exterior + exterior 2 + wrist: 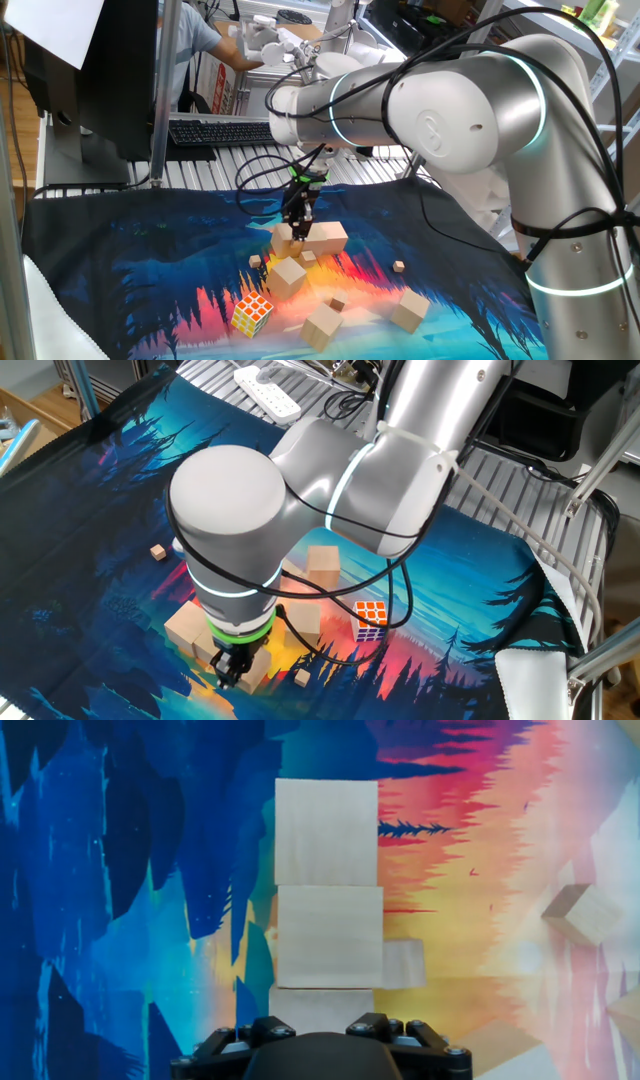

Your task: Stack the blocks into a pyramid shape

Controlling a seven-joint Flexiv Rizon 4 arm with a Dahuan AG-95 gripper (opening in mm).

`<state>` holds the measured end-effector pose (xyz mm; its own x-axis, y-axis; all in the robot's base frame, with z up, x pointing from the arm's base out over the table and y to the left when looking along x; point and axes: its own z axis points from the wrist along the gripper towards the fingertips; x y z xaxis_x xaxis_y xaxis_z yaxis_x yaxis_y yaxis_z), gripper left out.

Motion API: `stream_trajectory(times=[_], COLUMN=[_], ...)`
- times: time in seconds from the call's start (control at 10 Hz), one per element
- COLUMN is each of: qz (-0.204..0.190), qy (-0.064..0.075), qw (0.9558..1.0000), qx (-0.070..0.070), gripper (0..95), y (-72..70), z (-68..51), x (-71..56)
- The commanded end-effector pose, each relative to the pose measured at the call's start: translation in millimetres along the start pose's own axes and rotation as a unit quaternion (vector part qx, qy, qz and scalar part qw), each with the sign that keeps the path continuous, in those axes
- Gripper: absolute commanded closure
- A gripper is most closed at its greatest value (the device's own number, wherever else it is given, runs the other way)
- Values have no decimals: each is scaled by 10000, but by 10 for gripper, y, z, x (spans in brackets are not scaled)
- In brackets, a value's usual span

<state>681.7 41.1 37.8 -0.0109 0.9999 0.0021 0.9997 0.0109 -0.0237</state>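
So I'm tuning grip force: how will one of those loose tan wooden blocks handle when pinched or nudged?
The loose block looks rigid, solid wood, so probably won't deform. Flat faces suggest sliding, not rolling. The printed cloth may add drag.

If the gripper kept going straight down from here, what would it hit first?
Most likely the nearest block in the row of wooden blocks right under the gripper. Whether its jaws already touch that block cannot be told.

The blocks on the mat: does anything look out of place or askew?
Three wooden blocks form a straight row under the gripper, but a loose block lies turned beside it, and a Rubik's cube sits among them.
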Motion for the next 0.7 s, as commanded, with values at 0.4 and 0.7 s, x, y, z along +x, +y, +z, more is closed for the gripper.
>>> stream_trajectory(times=[0.4, 0.7], qz=[15, 30], qy=[36, 34], qw=[10000, 10000], qx=[3, -8], gripper=[950, 950], y=[-16, -14], z=[-6, 0], x=[-9, -7])
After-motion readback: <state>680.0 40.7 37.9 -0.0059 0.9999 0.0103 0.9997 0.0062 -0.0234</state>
